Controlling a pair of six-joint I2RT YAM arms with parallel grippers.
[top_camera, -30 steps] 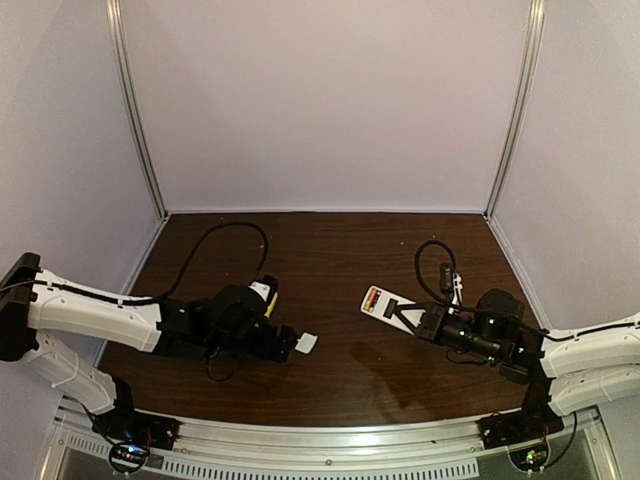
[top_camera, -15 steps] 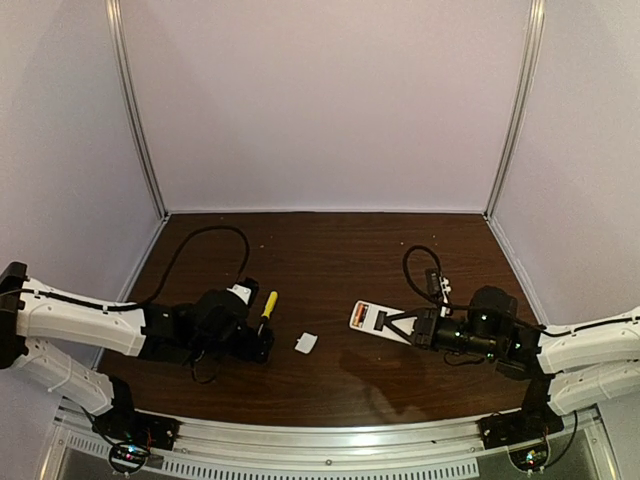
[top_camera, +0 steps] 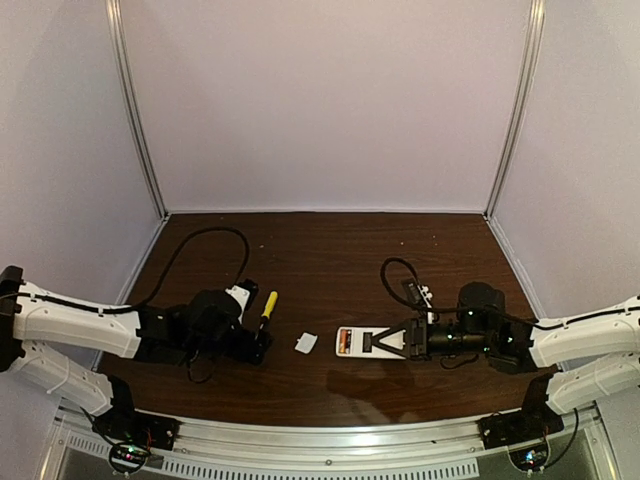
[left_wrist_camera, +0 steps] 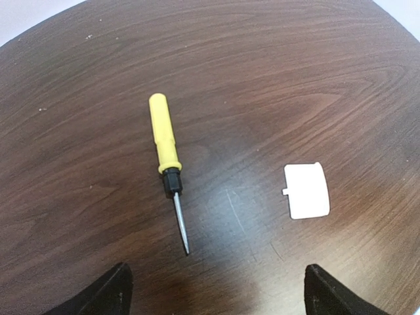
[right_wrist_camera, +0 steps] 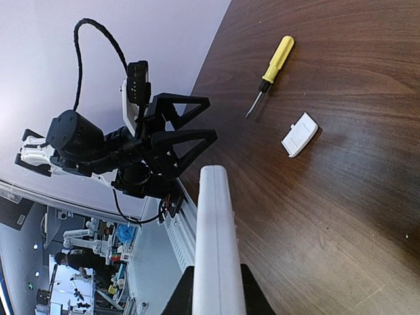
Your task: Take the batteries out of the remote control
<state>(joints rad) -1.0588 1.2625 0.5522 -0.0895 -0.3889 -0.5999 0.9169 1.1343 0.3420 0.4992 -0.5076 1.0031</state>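
with the cover (top_camera: 306, 343) already off, the right claw (top_camera: 392, 341) clamped the remote (top_camera: 362, 341) just right of it, batteries (top_camera: 344, 343) not yet out, the left claw (left_wrist_camera: 216, 269) wide open and empty.

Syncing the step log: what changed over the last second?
The right pincer, shut on the remote, carried it left and nearer, toward the cover. The left pincer, open, pulled back left off the screwdriver. The screwdriver and cover stayed put.
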